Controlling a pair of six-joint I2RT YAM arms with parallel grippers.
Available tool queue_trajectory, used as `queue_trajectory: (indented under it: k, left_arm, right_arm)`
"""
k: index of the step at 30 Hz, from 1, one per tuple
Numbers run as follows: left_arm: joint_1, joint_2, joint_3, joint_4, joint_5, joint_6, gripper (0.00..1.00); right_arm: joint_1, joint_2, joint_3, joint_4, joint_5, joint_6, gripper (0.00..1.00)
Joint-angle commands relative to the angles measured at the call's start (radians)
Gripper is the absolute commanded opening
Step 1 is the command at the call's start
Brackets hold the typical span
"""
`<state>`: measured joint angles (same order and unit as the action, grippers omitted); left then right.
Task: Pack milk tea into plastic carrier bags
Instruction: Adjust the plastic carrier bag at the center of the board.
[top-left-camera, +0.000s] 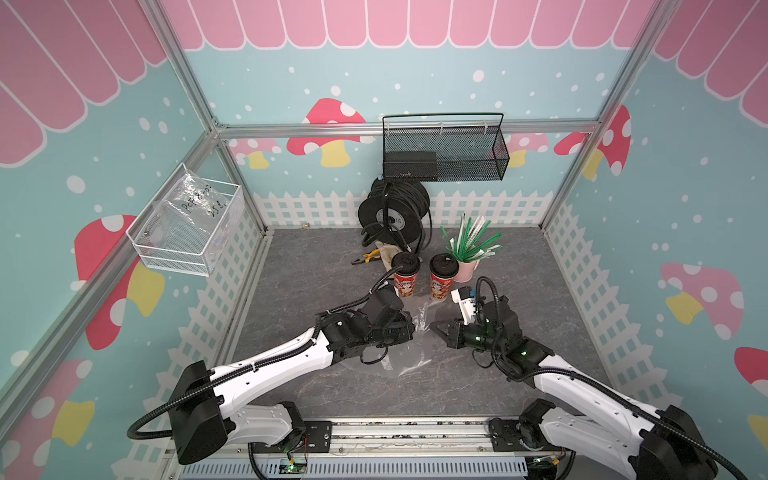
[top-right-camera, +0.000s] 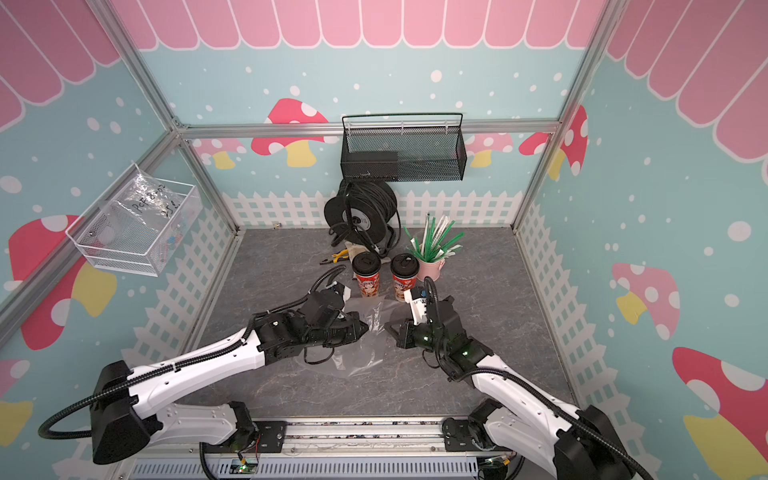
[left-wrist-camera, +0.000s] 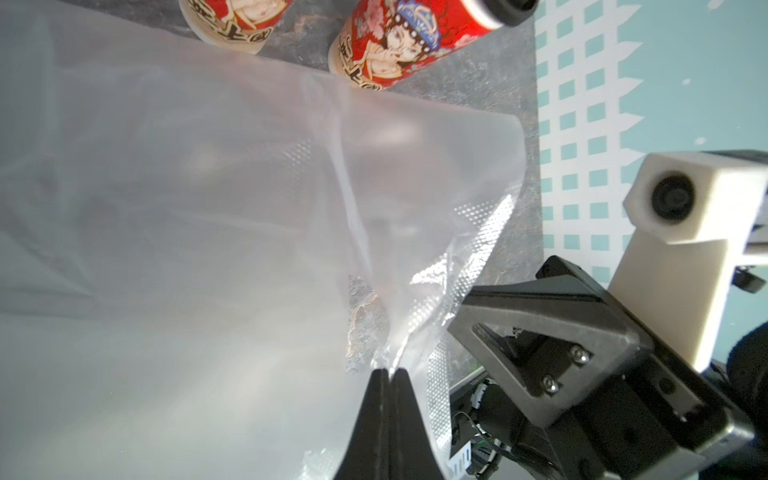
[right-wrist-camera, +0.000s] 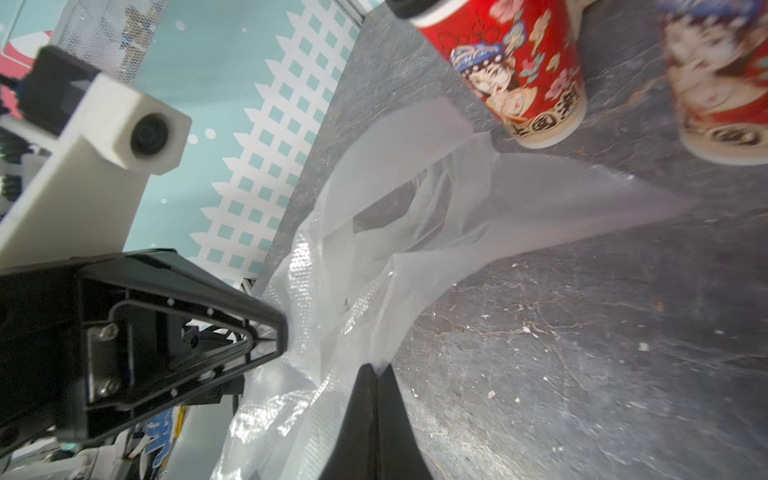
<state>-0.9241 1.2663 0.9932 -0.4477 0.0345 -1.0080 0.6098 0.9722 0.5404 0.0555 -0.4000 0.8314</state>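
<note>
Grey stone-patterned desk (top-left-camera: 316, 266) inside a pink-and-teal walled booth.

Two white-and-black arms reach in from the near edge, the left arm (top-left-camera: 270, 361) and the right arm (top-left-camera: 582, 390). Their tips nearly meet over the middle of the desk.

Black mesh basket (top-left-camera: 444, 149) hangs on the back rail. Below it a black cable reel (top-left-camera: 392, 212) stands at the back of the desk.

White wire basket (top-left-camera: 187, 224) is fixed to the left wall, with a clear bag bearing black handwriting inside.

Plastic bag (top-left-camera: 405, 357): thin and see-through. It is held up off the desk between and under the two arm tips. Its upper end is bunched and lifted where the claws meet it. It sits in front of the cups and holds nothing, as both top views show (top-right-camera: 361, 353).

Two tall red cups with black lids stand upright side by side behind the bag, both outside it. We note the left cup (top-left-camera: 405, 278) and the right cup (top-left-camera: 441, 278), close together but apart.

Pink cup (top-left-camera: 467, 270) of green and white straws stands just behind the right cup.

Left claw (left-wrist-camera: 388, 374): fingers pressed together, pinching a fold of the plastic bag at its crumpled edge.

Right claw (right-wrist-camera: 376, 370): fingers likewise together, a sliver of the bag's film caught at the tips. In a top view the two claws point at each other (top-right-camera: 376, 328), near but not touching.

Yellow-handled pliers (top-left-camera: 368, 258) lie by the foot of the reel.
</note>
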Motion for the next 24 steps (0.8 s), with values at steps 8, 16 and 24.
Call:
queue_trajectory:
  k: [8, 16, 24]
  left_arm:
    - [0.007, -0.224, -0.072, 0.114, -0.086, -0.206, 0.0]
    - [0.008, -0.427, -0.259, 0.178, -0.171, -0.293, 0.0]
    - [0.014, -0.478, -0.314, 0.196, -0.167, -0.266, 0.0]
  right_arm:
    - [0.007, 0.013, 0.455, -0.709, 0.15, -0.212, 0.0]
    - [0.054, 0.076, 0.585, -0.786, 0.087, -0.239, 0.0]
    - [0.151, 0.127, 0.518, -0.589, 0.052, -0.144, 0.03]
